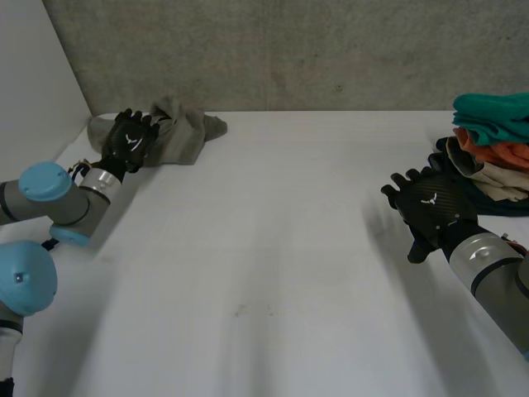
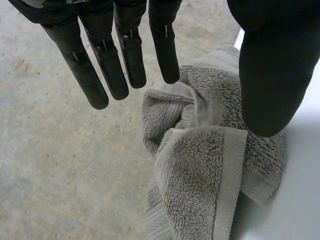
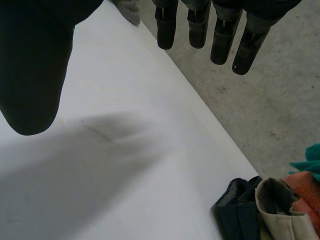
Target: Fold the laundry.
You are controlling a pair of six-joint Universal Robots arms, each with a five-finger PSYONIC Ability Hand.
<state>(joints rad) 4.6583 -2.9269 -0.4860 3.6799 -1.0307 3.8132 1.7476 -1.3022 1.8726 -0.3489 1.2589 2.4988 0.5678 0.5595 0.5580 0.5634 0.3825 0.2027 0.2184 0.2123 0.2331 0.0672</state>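
The grey towel lies crumpled in the surface's far left corner, touching the left hand, whose fingers are straight and hold nothing. The right hand, equally slack, hovers well apart, beside the clothes pile.

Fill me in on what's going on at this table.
A two-armed robot is sorting out laundry. Its left robot hand is at a crumpled grey towel in the far corner of the white table, with its fingers straight and not closed on the towel. The right robot hand hovers open above bare table beside a pile of clothes. The towel is not yet folded.
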